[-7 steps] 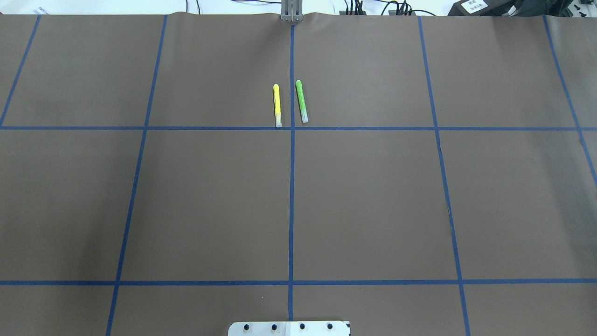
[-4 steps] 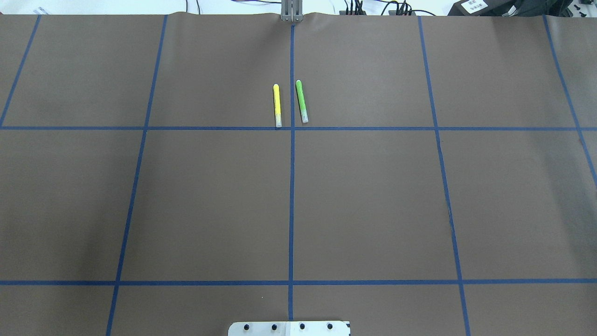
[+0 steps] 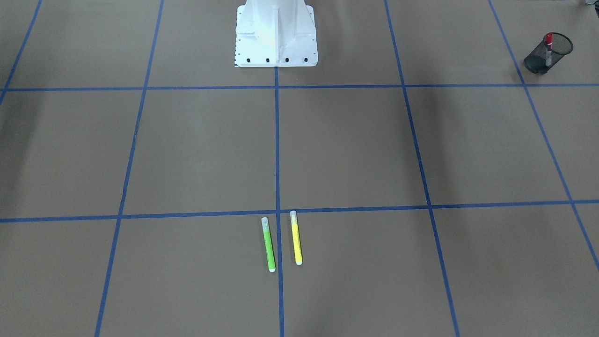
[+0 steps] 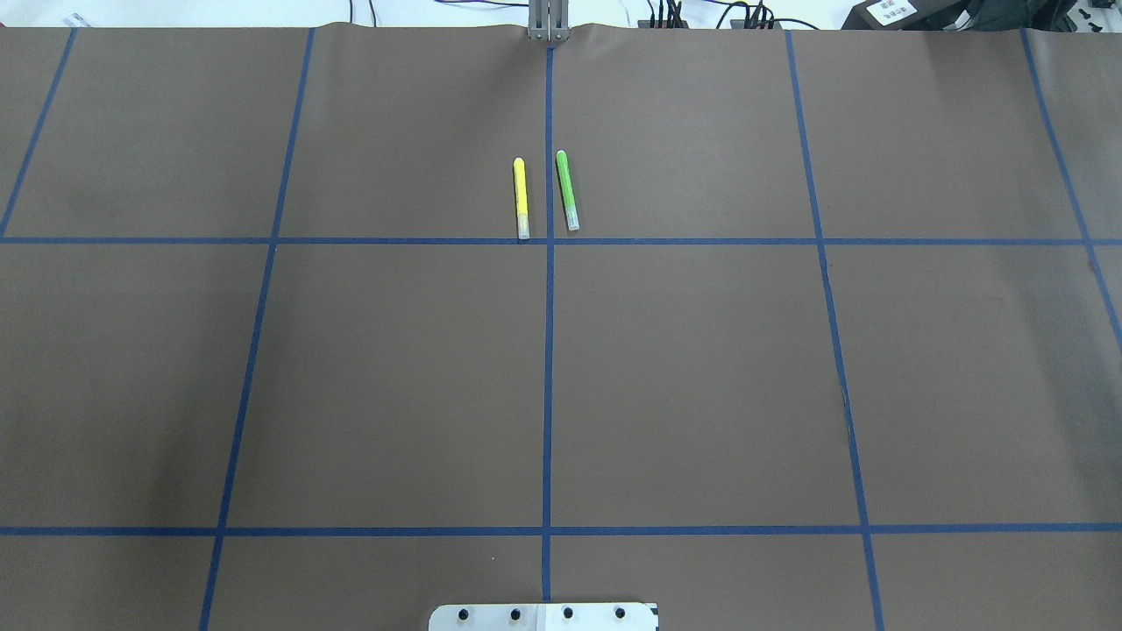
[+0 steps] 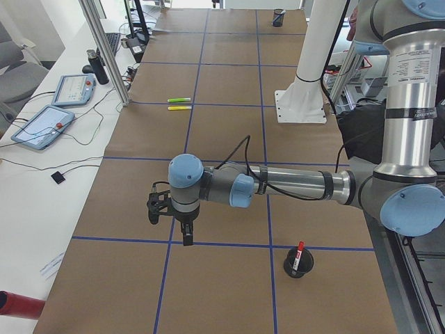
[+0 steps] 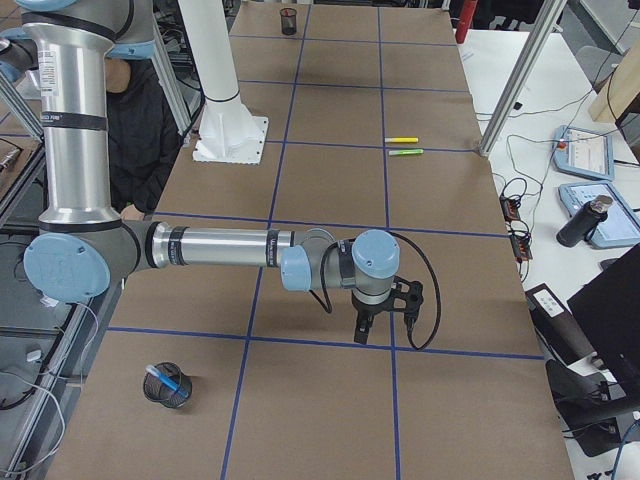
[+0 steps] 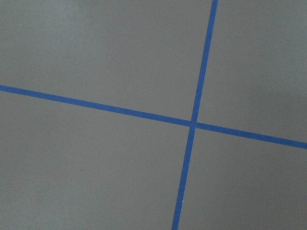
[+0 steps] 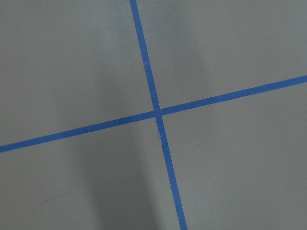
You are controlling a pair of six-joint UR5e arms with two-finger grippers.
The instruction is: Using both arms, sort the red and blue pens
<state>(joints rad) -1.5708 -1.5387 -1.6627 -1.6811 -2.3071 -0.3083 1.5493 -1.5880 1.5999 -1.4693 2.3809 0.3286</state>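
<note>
The red pen (image 3: 548, 41) stands in a black mesh cup (image 3: 538, 63) at the table's end on my left side; the exterior left view shows the same red pen (image 5: 298, 252). At the opposite end, the blue pen (image 6: 170, 380) lies in another black mesh cup (image 6: 158, 394). My left gripper (image 5: 186, 240) hangs high over the mat, pointing down, a short way from the red pen's cup. My right gripper (image 6: 361, 335) hangs the same way above a tape line. Only the side views show them, so I cannot tell their state. Both wrist views hold only mat and crossing tape.
A yellow pen (image 4: 521, 199) and a green pen (image 4: 567, 190) lie side by side on the brown mat beside the centre tape line, far from both grippers. The white robot base (image 3: 276, 32) stands at the near middle edge. Tablets and cables lie beyond the far edge.
</note>
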